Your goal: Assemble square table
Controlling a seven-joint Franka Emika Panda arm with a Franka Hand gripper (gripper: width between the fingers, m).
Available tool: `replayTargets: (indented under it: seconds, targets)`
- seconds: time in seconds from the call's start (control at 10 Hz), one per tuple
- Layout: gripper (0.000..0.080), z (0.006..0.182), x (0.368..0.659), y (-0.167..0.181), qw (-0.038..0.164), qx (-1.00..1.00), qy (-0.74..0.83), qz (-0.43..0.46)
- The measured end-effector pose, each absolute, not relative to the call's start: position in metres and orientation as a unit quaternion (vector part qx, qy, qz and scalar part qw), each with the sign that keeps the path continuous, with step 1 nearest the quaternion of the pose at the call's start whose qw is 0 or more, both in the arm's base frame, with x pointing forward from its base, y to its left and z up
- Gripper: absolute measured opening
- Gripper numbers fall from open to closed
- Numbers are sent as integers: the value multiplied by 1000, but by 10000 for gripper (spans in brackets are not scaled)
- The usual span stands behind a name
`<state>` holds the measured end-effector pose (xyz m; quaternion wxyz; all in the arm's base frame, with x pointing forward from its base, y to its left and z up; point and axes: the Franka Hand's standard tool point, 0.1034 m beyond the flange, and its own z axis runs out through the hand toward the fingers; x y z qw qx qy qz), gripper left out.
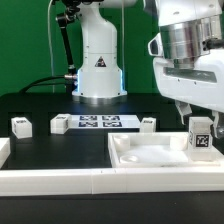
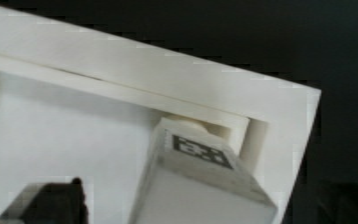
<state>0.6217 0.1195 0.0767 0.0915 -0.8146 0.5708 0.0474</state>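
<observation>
At the counter's (image 1: 60,145) near right, the slab (image 1: 150,152) holds a leg (image 1: 200,137) upright in its right corner. Just above hangs the hand (image 1: 194,112); whether it grips that leg I cannot tell. Three other legs (image 1: 59,125) flank the marker board (image 1: 98,122).

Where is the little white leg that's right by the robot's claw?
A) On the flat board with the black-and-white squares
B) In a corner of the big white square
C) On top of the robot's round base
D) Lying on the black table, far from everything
B: the leg sits just inside the raised rim at a corner of the square table top, while the marker board holds only tags.
</observation>
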Motion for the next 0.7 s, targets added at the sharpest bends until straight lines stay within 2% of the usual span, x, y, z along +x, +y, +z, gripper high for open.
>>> replayTargets:
  seconds: [0.1,0.4,0.7]
  targets:
    - [649,77,621,120,90,-839,534,45]
    - [649,78,616,122,57,-938,341,32]
    - [649,79,618,121,51,-980,189,17]
